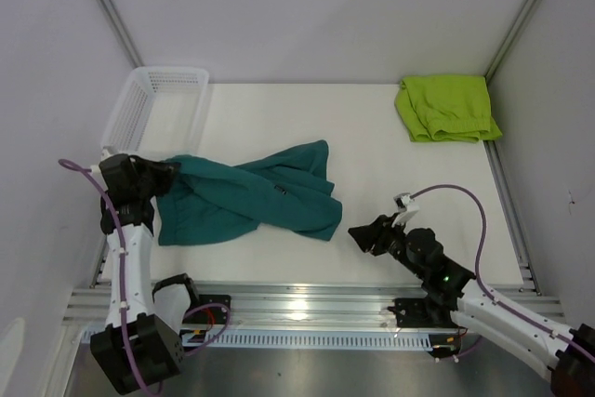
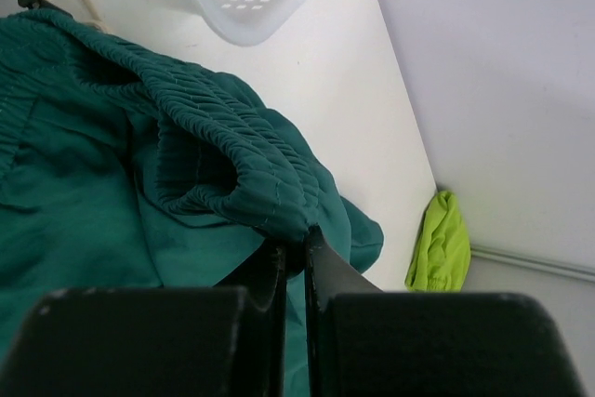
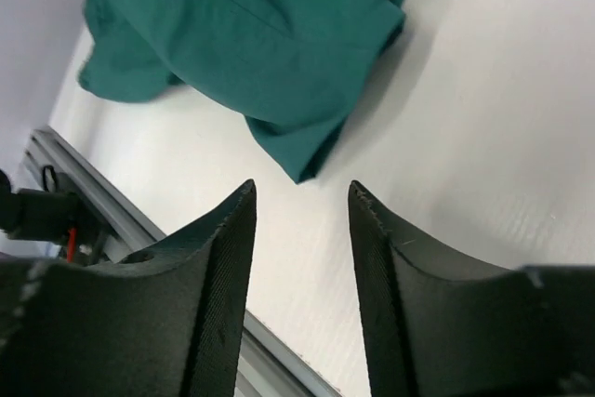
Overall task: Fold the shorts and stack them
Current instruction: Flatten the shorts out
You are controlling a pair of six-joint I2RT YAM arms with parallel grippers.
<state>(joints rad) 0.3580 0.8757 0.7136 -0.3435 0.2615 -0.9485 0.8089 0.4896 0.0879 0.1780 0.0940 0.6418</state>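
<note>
The dark teal shorts [image 1: 251,192] lie crumpled across the left middle of the table. My left gripper [image 1: 167,174] is shut on their ribbed waistband [image 2: 232,165] at the left end and holds it lifted. The lime green shorts [image 1: 446,107] lie folded at the back right corner; they also show in the left wrist view [image 2: 439,244]. My right gripper [image 1: 361,233] is open and empty, just right of the teal shorts' near right corner [image 3: 302,151], a short gap from it.
A white mesh basket [image 1: 156,109] stands at the back left, close behind my left gripper. The metal rail [image 1: 307,302] runs along the table's near edge. White walls enclose the left, back and right sides.
</note>
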